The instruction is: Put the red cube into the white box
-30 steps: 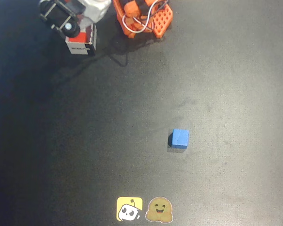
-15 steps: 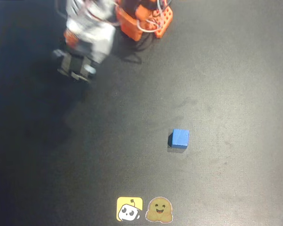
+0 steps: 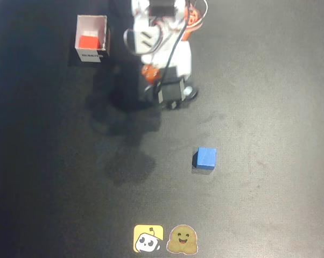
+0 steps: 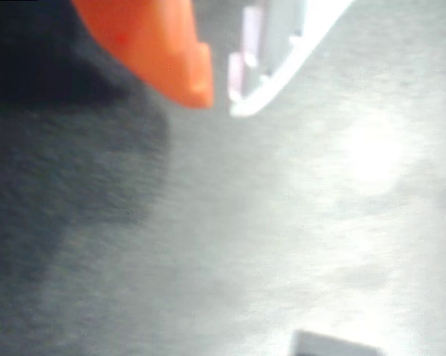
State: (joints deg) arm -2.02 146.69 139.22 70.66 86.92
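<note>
Black table [image 3: 269, 80]; red cube [image 3: 88, 41] half-hidden in white box [image 3: 92, 55].

The table [image 3: 269, 97] is matt black, faintly smudged; the white box [image 3: 80, 37] looks like thin card; the hand [image 4: 219, 93] is smooth plastic

Overhead view looks straight down on the dark worktop [image 3: 269, 97] from high up, arm base at the picture's top edge. Wrist view sits close above the same worktop [image 4: 230, 252], facing down past the jaws, blurred. Shared: worktop surface.
</note>
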